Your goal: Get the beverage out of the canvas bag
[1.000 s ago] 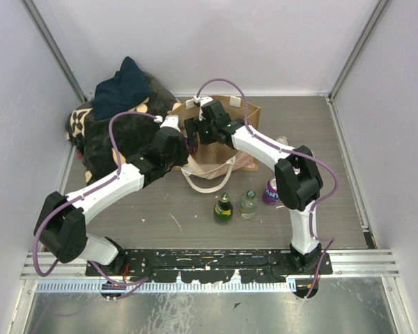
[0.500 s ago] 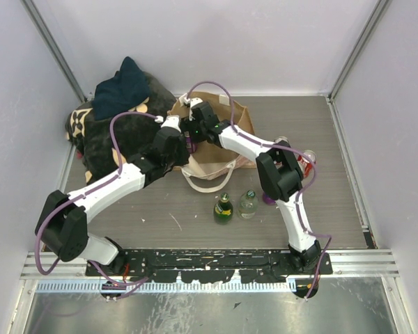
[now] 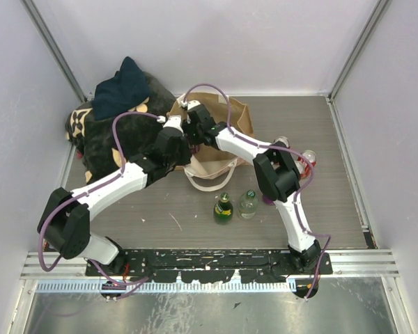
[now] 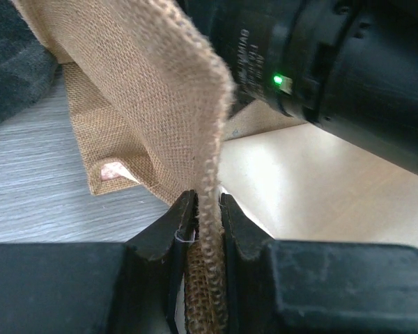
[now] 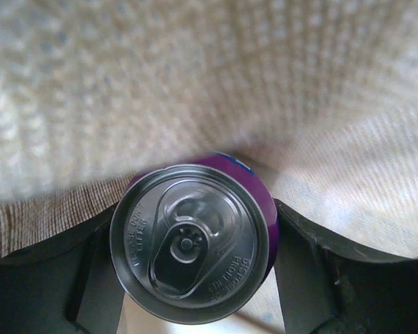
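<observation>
Left gripper [image 4: 207,209]: I see it pinched tight on the top hem of the canvas bag [image 3: 238,120], with the woven edge squeezed between both fingers
Right gripper [image 5: 195,216]: reached down through the bag's open mouth, one dark finger on each side of the beverage can [image 5: 188,243]; the jaws stand roughly a can's width apart, and I cannot tell whether they press on it or only flank it
Beverage can: purple body, silver lid with the pull tab facing my right wrist camera; it is inside the canvas bag with tan fabric all around it
Canvas bag: at the back middle of the table [image 3: 348,174], mouth upward, with both arms meeting over its left rim
Cream handles [image 3: 210,182]: they droop over the bag's near side onto the table
Green bottle [image 3: 223,209]: upright in front of the bag, just beside the clear bottle [image 3: 248,204]
Black bag [image 3: 90,136]: tan-patterned, slumped at the far left next to the canvas bag
Dark blue cloth [image 3: 123,85]: heaped on top of the black bag
</observation>
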`<state>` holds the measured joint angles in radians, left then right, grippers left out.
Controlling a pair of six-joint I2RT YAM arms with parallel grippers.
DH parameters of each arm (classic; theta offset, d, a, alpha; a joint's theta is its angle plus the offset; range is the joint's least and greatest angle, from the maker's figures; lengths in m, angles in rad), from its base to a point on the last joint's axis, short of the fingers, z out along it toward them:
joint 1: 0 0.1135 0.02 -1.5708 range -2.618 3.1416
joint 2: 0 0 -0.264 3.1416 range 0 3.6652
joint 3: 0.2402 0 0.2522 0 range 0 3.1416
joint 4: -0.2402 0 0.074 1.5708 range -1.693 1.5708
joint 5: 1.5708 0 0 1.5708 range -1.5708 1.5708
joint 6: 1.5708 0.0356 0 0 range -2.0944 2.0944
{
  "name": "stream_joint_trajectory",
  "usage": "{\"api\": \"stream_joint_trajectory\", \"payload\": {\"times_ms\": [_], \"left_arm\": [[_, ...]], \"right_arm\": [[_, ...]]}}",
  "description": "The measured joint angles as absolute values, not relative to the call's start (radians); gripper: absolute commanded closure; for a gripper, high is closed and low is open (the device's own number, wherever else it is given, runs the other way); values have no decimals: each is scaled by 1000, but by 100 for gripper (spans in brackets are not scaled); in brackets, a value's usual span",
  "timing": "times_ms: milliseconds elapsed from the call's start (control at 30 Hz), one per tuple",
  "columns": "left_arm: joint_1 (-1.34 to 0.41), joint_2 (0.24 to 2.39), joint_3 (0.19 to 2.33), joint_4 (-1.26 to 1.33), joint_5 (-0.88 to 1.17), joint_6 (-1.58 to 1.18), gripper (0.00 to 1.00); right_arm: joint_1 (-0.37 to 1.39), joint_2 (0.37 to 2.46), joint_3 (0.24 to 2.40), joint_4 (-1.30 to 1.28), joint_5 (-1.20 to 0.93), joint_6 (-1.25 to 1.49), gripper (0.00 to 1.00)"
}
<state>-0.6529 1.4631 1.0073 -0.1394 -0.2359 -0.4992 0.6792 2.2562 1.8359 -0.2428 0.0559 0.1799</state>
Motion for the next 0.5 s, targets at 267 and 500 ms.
{"api": "stream_joint_trajectory", "payload": {"times_ms": [267,500], "left_arm": [[-658,1505,1018,-93,-223,-499,100],[-656,1526,1047,-87,-223,-499,100]], "right_arm": [[679,1983,1739,-400,150,105,100],[682,1488,1632,-384,302,63,99]]}}
